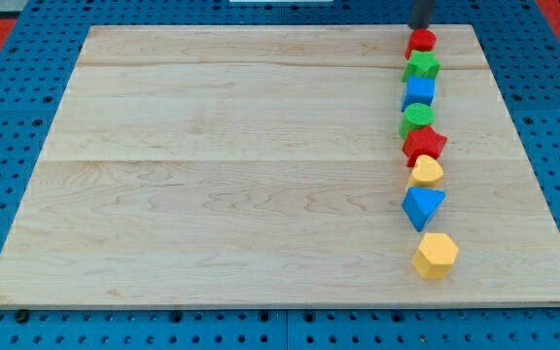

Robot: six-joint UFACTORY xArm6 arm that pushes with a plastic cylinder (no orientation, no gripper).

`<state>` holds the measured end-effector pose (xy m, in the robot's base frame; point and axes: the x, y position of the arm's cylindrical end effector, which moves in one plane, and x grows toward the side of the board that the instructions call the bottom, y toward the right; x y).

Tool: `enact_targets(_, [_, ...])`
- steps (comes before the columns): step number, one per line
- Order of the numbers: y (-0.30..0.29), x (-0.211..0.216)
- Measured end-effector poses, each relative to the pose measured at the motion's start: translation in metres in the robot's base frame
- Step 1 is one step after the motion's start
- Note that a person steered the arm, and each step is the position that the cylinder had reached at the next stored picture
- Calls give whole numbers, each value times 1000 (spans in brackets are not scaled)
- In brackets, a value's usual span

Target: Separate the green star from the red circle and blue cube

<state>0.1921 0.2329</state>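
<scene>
Yellow hexagon [436,255] ends a column on the worktop [241,175]; green star [421,66] sits touching between red circle [421,41] and blue cube [419,92]. My tip [422,26], no pincer, stands just behind the red circle.

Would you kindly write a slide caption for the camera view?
My tip sits behind the red circle, which heads a column with the green star and blue cube.
</scene>
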Motion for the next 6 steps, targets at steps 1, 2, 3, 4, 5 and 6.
enact_targets(1, [52,26])
enact_targets(2, [43,72])
enact_targets(3, [-19,102])
enact_targets(4, [-71,107])
enact_targets(5, [-90,96])
enact_targets(6, [-103,82])
